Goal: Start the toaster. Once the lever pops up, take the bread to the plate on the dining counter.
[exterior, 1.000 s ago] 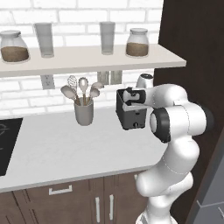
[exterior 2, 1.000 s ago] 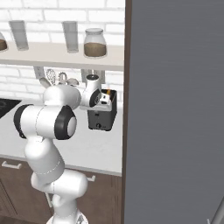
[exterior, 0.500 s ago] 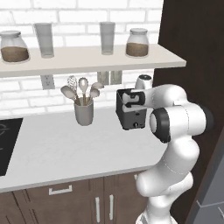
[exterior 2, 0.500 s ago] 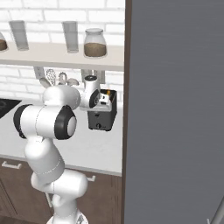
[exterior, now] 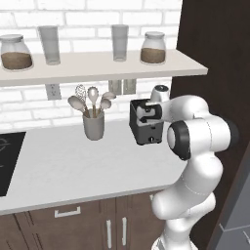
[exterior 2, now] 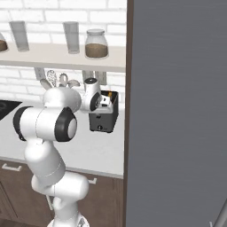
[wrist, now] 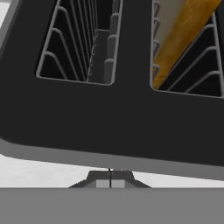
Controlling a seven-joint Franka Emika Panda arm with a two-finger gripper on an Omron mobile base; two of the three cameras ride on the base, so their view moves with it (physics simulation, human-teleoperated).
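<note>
i have the hand (wrist: 110,178) hanging just in front of the toaster's near end, its tips pressed together with nothing between them, just past the toaster's near rim in the hand view. the black toaster stands on the pale desk (exterior: 73,166) at about 3 o'clock from the grey utensil crock (exterior: 93,125) and well apart from it, under the shelf (exterior: 97,66) of jars. the bread (wrist: 183,37) sits down inside the slot at 1 o'clock in the hand view, leaning across the wire guides, its orange-brown crust edge uppermost; the slot at 11 o'clock is bare.

i judge the slice light, dry and rigid but crumbly, so it should be pinched gently across its thin faces at the top crust, the only part that will clear the slot; the toaster itself looks stiff and likely to slide on the smooth desk if pushed sideways.

against the pictures from a second ago, the base cameras frame the same scene and the arm has barely shifted, sinking slightly at the toaster's near end with tips together.
</note>
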